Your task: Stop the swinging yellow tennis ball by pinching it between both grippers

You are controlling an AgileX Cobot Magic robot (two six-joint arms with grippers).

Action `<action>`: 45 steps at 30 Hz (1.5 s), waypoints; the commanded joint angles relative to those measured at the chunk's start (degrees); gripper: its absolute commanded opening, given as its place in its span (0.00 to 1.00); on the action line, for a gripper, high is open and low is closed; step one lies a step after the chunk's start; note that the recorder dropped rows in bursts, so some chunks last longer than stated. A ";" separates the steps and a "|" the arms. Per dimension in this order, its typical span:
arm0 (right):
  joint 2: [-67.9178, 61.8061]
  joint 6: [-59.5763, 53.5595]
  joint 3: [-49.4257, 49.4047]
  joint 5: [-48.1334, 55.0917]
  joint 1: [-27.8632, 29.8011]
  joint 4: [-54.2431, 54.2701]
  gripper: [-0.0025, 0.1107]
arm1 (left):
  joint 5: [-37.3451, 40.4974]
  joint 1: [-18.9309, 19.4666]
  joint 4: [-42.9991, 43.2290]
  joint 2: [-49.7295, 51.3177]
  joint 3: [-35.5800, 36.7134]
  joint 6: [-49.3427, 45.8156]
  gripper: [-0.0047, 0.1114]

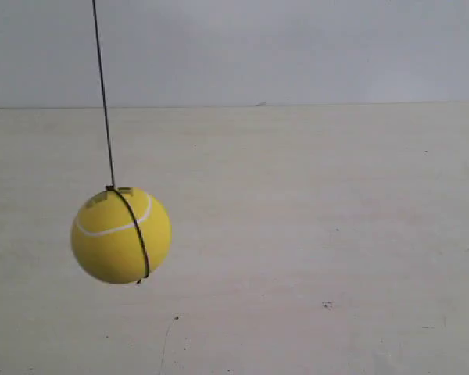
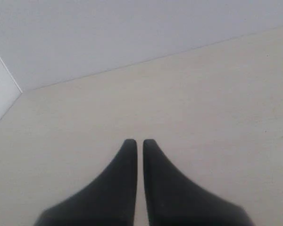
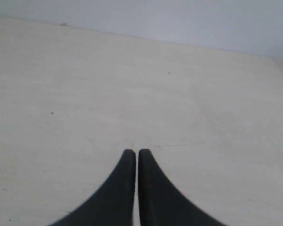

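Left gripper [image 2: 139, 141]: black pointed fingers drawn together, thin slit between tips, nothing clamped. Pale worktop [image 2: 203, 117] beneath. Right gripper [image 3: 133, 151]: likewise closed, tips almost touching, nothing between them. Exterior view: ball [image 1: 117, 238] hangs on black string [image 1: 103, 94] at view's left, in air, touching nothing else. String slants slightly, loops round ball, crossing white seam. Small dark specks on worktop to the ball's right. Farther back, grey-white wall [image 1: 297, 47] meets worktop's far edge.

The left gripper [image 2: 139, 141], its two black pointed fingers [image 2: 118, 188] nearly touching, hangs over a pale tabletop [image 2: 203, 103] bordered by a grey wall [image 2: 108, 33].
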State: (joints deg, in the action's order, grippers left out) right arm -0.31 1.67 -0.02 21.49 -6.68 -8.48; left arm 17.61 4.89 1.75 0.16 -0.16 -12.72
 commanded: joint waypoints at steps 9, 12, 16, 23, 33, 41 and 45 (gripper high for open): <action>0.31 -0.24 0.02 -0.38 -4.91 -0.01 0.02 | -0.89 0.16 -0.27 -0.16 0.16 0.45 0.08; 0.31 -0.36 0.02 -0.38 -5.30 -0.01 0.02 | -0.89 0.16 -0.27 -0.16 0.16 0.45 0.08; 0.31 -1.02 0.02 -2.03 -5.30 -2.54 0.02 | -0.89 0.16 -0.27 -0.16 0.16 0.45 0.08; 0.31 -2.20 0.02 -15.79 -5.30 -2.59 0.02 | -0.89 0.16 -0.27 -0.16 0.16 0.45 0.08; 0.31 -1.67 0.02 -21.80 -5.30 -2.38 0.02 | -0.89 0.16 -0.27 -0.16 0.16 0.45 0.08; 0.31 -2.06 0.02 -23.84 -5.30 -2.38 0.02 | -0.89 0.16 -0.27 -0.16 0.16 0.45 0.08; 0.31 -2.06 0.02 -23.11 -5.30 -2.38 0.02 | -0.89 0.16 -0.27 -0.16 0.16 0.45 0.08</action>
State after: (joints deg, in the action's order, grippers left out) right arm -0.31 0.00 -0.02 -1.64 -11.89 -10.74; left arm 17.61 4.89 1.75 0.16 -0.16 -12.72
